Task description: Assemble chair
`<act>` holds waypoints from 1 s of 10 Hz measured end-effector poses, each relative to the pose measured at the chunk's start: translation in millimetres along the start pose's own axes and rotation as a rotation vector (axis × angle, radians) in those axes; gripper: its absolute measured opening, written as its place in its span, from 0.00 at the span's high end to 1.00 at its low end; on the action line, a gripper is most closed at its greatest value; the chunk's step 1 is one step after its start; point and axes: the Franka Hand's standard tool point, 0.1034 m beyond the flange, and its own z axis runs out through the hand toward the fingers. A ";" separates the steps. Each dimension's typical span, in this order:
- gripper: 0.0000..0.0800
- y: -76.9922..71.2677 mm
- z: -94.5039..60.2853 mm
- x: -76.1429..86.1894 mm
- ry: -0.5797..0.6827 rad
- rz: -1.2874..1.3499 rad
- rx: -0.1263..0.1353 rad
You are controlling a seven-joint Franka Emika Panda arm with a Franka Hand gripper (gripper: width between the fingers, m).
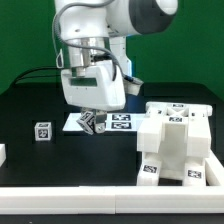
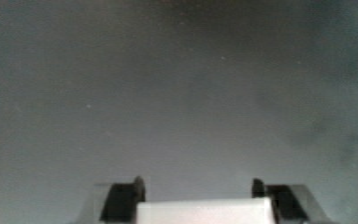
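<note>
Most of the chair (image 1: pixel 175 145) stands as a chunky white tagged structure at the exterior view's right, on the black table. My gripper (image 1: pixel 93 113) hangs to the left of it, just above the marker board (image 1: pixel 118 123), and is shut on a small white tagged chair part (image 1: pixel 93 123). In the wrist view that white part (image 2: pixel 197 212) sits between the two dark fingers (image 2: pixel 133 195) of the gripper (image 2: pixel 197 186), with only blurred dark table beyond. What lies directly under the held part is hidden.
A lone small tagged cube (image 1: pixel 42 131) sits on the table to the left of the gripper. A white piece (image 1: pixel 2 153) shows at the exterior view's left edge. A pale border (image 1: pixel 100 195) runs along the table's front.
</note>
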 end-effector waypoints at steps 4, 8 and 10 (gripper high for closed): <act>0.65 -14.1 -3.9 -24.4 0.164 -0.371 0.017; 0.65 -24.0 -17.2 -25.8 0.205 -0.389 0.045; 0.65 -25.3 -16.6 -25.7 0.193 -0.441 0.040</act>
